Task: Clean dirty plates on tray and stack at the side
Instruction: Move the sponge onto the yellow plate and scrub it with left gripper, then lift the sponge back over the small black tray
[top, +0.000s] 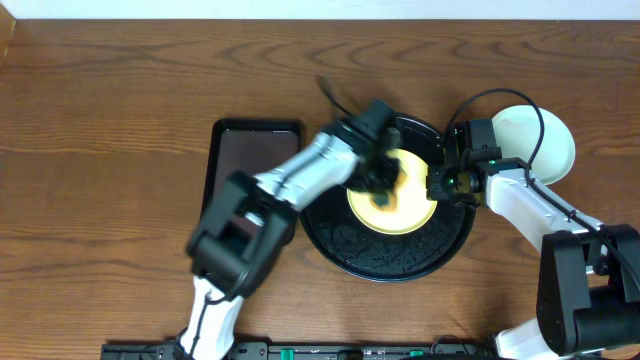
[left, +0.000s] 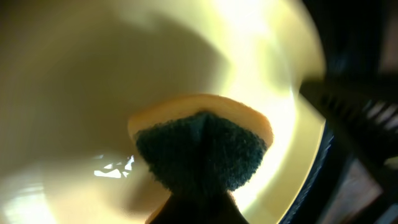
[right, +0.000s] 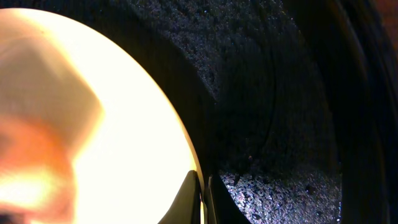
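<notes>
Now the left gripper (top: 380, 180), clamped on a sponge (left: 202, 149), scrubs the yellow plate (top: 408, 212) on the black tray (top: 390, 262). The right gripper (top: 437, 187) pinches the rim. Next, likely, comes setting the sponge down on the dark rectangular tray.

Left end effector (top: 380, 180), right (top: 438, 188) (both clamped)

Dark brown rectangular tray (top: 250, 150) on the wooden table (top: 100, 100) — also a green-faced yellow sponge (left: 205, 149).
</notes>
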